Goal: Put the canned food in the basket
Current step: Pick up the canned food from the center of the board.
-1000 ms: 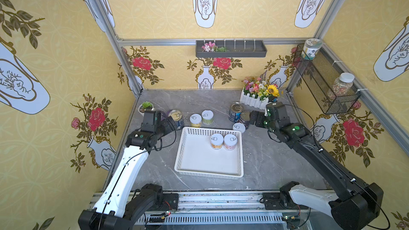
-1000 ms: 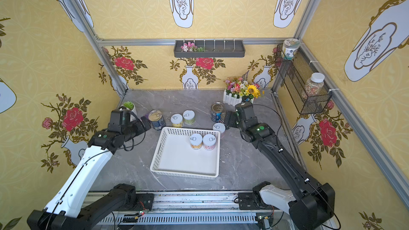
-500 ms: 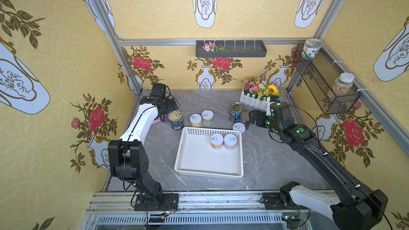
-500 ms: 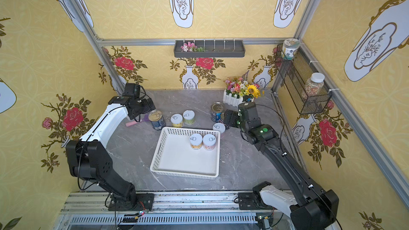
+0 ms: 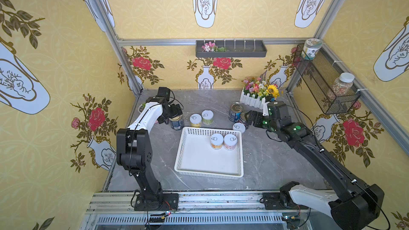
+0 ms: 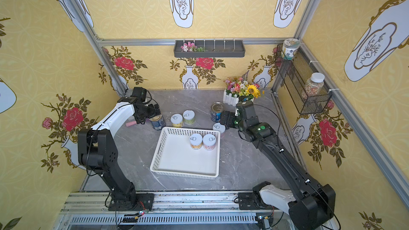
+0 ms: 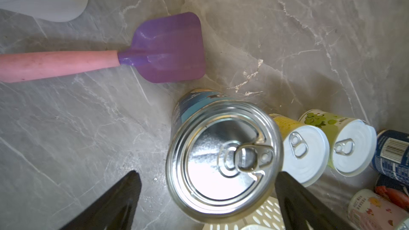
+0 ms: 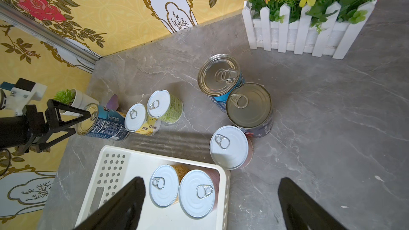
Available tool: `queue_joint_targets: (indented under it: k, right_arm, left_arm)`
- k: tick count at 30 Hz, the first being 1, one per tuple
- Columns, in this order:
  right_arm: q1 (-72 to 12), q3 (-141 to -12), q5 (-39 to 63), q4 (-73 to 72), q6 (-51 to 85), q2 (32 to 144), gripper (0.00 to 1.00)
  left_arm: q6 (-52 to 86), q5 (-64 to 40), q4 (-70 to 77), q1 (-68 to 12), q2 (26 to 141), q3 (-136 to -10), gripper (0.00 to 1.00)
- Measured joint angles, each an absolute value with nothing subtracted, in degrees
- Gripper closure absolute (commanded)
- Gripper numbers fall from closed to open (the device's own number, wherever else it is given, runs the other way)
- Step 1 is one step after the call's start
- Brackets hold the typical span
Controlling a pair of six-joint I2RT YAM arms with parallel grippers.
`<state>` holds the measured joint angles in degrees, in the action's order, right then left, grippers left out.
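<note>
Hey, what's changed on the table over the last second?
The left arm swung its elbow up, bringing the left gripper over the dark blue can, jaws open on either side of its top, nothing gripped. The right gripper barely shifted, still open. No can moved; the basket still holds two white-lidded cans.

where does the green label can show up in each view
Top view: the green-label can stands on the table just behind the basket.
Top view: the green-label can is in the same spot, outside the basket.
Left wrist: the green-label can stands beyond the blue can.
Right wrist: the green-label can stands mid-picture.
Shared landmark: the yellow-label can right beside it.
</note>
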<state>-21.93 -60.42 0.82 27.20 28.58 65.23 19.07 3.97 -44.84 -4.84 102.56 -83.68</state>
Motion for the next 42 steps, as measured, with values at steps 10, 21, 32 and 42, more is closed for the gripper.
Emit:
queue_joint_targets:
  k: [10,21,32,42]
  right_arm:
    - [-22.04,-60.45,2.00,27.20,28.71,65.82,0.03]
    - [-22.04,-60.71,2.24,27.24,28.71,66.87,0.03]
    - [-22.04,-61.08,2.70,27.24,28.71,67.26,0.03]
    - [-22.24,-61.14,2.85,27.27,28.71,68.49,0.03]
  left_arm:
    - [19.05,2.55,-44.80,-6.39,102.83,-84.44,0.00]
    - [19.07,4.78,-45.54,-7.16,105.73,-84.73,0.00]
    - [19.18,9.02,-46.37,-8.43,106.91,-86.04,0.05]
    - [19.40,14.11,-48.84,-8.34,111.22,-90.45,0.00]
